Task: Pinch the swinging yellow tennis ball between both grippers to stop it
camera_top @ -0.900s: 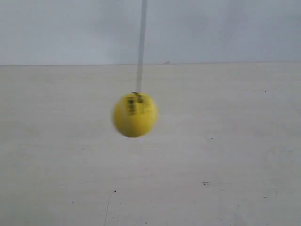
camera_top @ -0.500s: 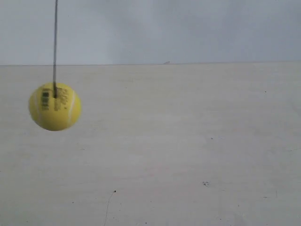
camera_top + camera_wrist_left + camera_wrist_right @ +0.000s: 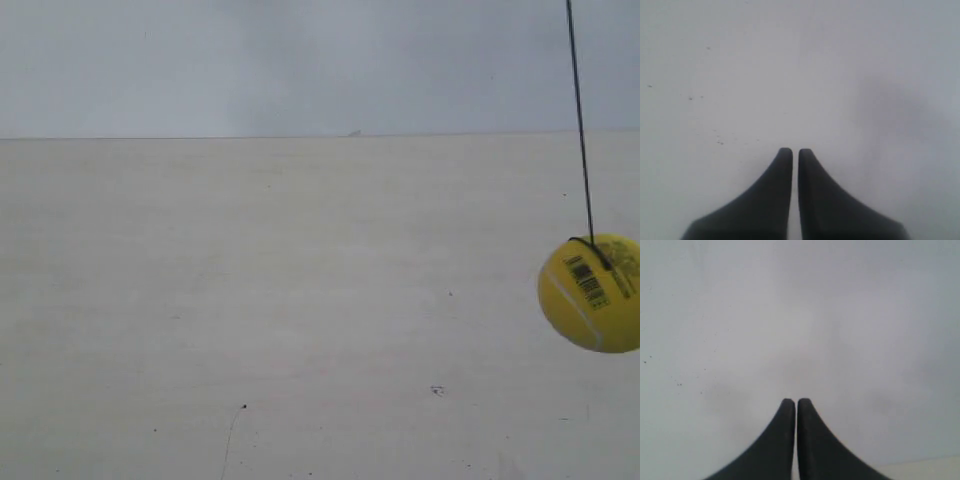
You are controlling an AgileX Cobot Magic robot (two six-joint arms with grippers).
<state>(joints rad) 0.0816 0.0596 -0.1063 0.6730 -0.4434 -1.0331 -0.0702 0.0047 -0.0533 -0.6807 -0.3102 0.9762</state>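
The yellow tennis ball (image 3: 593,293) hangs on a thin black string (image 3: 579,120) at the exterior view's right edge, partly cut off, with its barcode and white seam showing. No arm or gripper appears in the exterior view. In the left wrist view my left gripper (image 3: 791,151) is shut, its black tapered fingers (image 3: 767,200) nearly touching, nothing between them. In the right wrist view my right gripper (image 3: 792,402) is shut too, with nothing held. The ball shows in neither wrist view.
A pale tabletop (image 3: 300,300) with a few dark specks fills the exterior view, meeting a grey wall (image 3: 300,60) behind. Both wrist views show only bare pale surface under the fingers.
The ball swung from the middle to the exterior view's left, then across to the far right edge, hanging a little lower in the picture now.
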